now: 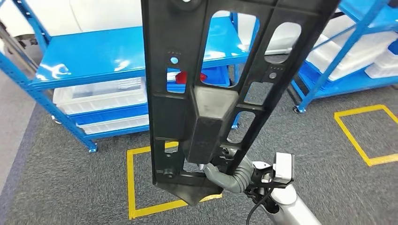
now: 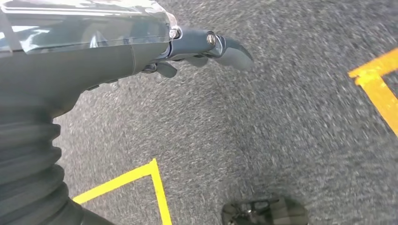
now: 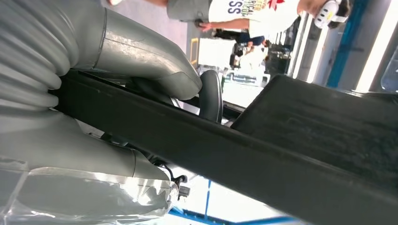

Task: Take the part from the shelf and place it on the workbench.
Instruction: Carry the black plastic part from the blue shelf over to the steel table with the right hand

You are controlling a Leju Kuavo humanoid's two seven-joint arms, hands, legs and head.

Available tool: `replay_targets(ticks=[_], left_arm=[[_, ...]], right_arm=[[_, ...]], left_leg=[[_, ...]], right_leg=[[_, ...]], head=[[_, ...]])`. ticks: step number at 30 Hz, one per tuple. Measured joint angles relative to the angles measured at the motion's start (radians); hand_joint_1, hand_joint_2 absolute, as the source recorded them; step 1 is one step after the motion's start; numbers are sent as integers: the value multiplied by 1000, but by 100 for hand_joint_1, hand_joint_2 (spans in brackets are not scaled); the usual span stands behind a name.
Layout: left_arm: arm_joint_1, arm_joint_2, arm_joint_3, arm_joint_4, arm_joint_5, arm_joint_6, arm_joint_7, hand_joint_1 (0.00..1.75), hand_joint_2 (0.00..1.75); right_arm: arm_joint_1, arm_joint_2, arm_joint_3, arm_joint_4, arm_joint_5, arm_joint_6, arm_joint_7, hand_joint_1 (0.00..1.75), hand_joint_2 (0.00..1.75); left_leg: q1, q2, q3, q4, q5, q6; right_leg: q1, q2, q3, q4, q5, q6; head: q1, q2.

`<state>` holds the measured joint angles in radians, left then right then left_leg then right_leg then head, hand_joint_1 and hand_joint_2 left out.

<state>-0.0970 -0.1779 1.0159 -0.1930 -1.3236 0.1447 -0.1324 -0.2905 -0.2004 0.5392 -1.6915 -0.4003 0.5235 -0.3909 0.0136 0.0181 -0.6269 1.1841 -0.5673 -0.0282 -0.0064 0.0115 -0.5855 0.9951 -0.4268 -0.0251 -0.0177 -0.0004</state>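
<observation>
Over speckled grey carpet, right hand grips the ribbed black plastic part.

**Black part held upright, off the shelf**

The part is a long, flat black plastic frame with ribbed edges, several rounded and squared cut-outs, small round holes, and a raised boxy block at its middle. It stands nearly upright and slightly tilted in the head view, in the air above the grey carpet and in front of the blue shelf. The right robot hand grips its lower end, thumb pressed against the frame.
</observation>
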Motion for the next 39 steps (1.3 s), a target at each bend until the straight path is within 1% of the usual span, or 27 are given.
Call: replay_targets(ticks=[1,2,3,5,6,8,9,10,11,13,15,17,18,19,20,22,24,26,28,30,31,32,33,34,35,37,39], left_arm=[[2,0,0,0,0,0,0,0,175],[3,1,0,0,0,0,0,0,175],[4,1,0,0,0,0,0,0,175],[3,1,0,0,-1,0,0,0,175],[2,1,0,0,-1,0,0,0,175],[1,2,0,0,-2,0,0,0,175],[1,2,0,0,-3,-1,0,0,175],[2,2,0,0,-4,-1,0,0,175],[2,2,0,0,-4,-1,0,0,175],[-1,3,1,0,-6,-1,-1,0,175],[-1,3,1,0,-7,-1,-1,0,175],[0,3,1,0,-8,-1,-1,0,175],[-1,3,1,0,-8,-1,-1,0,175],[-2,3,1,0,-8,-1,-1,0,175],[-3,3,1,0,-8,-1,-1,0,175],[-5,2,1,0,-8,-1,-1,0,175],[-7,2,1,0,-8,-1,-1,0,175],[-9,2,1,0,-8,-1,-1,0,175],[-11,2,1,0,-8,-1,-1,0,175],[-11,3,1,0,-10,-2,0,0,175],[-10,3,1,0,-10,-2,1,0,175],[-8,3,1,0,-11,-2,2,0,175],[-8,3,1,0,-11,-2,3,0,175],[-8,3,1,0,-12,-3,3,0,175],[-9,3,1,0,-13,-4,4,0,175],[-9,4,0,0,-17,-7,4,0,175],[-8,4,-1,0,-21,-10,4,0,175]], right_arm=[[2,0,0,0,1,0,0,175,175],[4,0,1,0,1,-1,0,175,175],[6,0,1,0,2,-1,0,175,175],[7,0,2,0,4,-1,-1,175,175],[7,0,2,0,5,-1,-2,175,175],[7,0,3,-1,6,-1,-5,175,175],[8,0,3,-2,6,-1,-6,175,175],[9,0,4,-2,6,-1,-7,175,175],[11,-1,4,-3,7,-2,-8,175,175],[13,-3,4,-4,7,-2,-10,175,175],[13,-5,4,-5,7,-1,-11,175,175],[15,-6,4,-5,7,-1,-12,175,175],[16,-7,4,-5,7,-1,-12,175,175],[17,-7,4,-5,7,-1,-12,175,175],[17,-8,4,-5,7,-1,-12,175,175],[17,-8,4,-6,7,-1,-12,175,175],[16,-8,4,-6,7,-1,-12,175,175],[17,-9,4,-8,7,-2,-13,175,175],[16,-9,3,-10,8,-2,-15,175,175],[14,-8,4,-12,9,-3,-16,175,175],[15,-7,4,-12,12,-5,-16,175,175],[17,-7,4,-13,15,-6,-16,175,175],[18,-7,4,-13,18,-7,-16,175,175],[20,-7,4,-13,20,-8,-15,175,175],[22,-7,4,-14,22,-9,-15,175,175],[24,-7,4,-16,23,-10,-16,175,175],[29,-7,4,-18,26,-12,-16,175,175]], left_leg=[[0,-6,-29,62,-22,-2],[0,-9,-46,96,-26,-4],[0,-9,-45,92,-10,-4],[4,-25,2,-16,62,-3],[6,-50,30,-79,88,0],[11,-90,63,-156,104,6],[11,-97,65,-162,99,10],[12,-87,66,-167,100,14],[12,-76,67,-169,103,20],[14,-51,70,-177,107,34],[10,-24,71,-179,107,42],[7,5,71,-178,105,44],[7,19,72,-178,104,43],[7,31,74,-178,102,42],[6,43,77,-178,99,40],[2,61,84,-178,93,32],[-2,77,88,-179,89,22],[-1,90,93,-180,84,11],[2,58,81,-144,55,1],[4,8,29,-29,-7,-4],[4,-3,-5,42,-35,-5],[4,-8,-32,93,-48,-7],[4,-10,-45,111,-40,-7],[5,-12,-39,87,-12,-7],[5,-20,-16,27,30,-5],[9,-69,36,-104,93,3],[11,-105,56,-160,105,11]], right_leg=[[1,12,-1,1,0,-1],[1,24,-1,2,0,-2],[1,37,-2,4,0,-1],[0,63,-2,10,-2,2],[1,75,-4,15,-3,6],[0,97,-16,24,-3,17],[0,108,-23,26,-1,24],[-2,119,-29,26,2,31],[-3,116,-32,28,2,37],[-1,71,-56,76,-27,48],[-2,13,-114,196,-87,56],[-5,-3,-165,298,-121,60],[-7,-6,-165,299,-111,60],[-7,-12,-144,261,-86,59],[-6,-25,-105,189,-51,55],[4,-65,-37,62,-11,41],[13,-78,-21,25,-9,27],[11,-56,-22,20,-5,16],[5,-35,-19,11,1,3],[2,-13,-18,8,4,-6],[3,-1,-18,8,3,-7],[4,13,-17,9,3,-7],[4,28,-17,10,3,-7],[4,42,-15,11,2,-6],[3,57,-14,14,1,-5],[3,83,-17,22,-3,3],[1,105,-29,27,-1,15]], head=[[0,0],[0,0],[0,0],[0,0],[0,0],[0,0],[0,0],[0,0],[0,0],[0,0],[0,0],[0,0],[0,0],[0,0],[0,0],[0,0],[0,0],[0,0],[0,0],[0,0],[0,0],[0,0],[0,0],[0,0],[0,0],[0,0],[0,0]])
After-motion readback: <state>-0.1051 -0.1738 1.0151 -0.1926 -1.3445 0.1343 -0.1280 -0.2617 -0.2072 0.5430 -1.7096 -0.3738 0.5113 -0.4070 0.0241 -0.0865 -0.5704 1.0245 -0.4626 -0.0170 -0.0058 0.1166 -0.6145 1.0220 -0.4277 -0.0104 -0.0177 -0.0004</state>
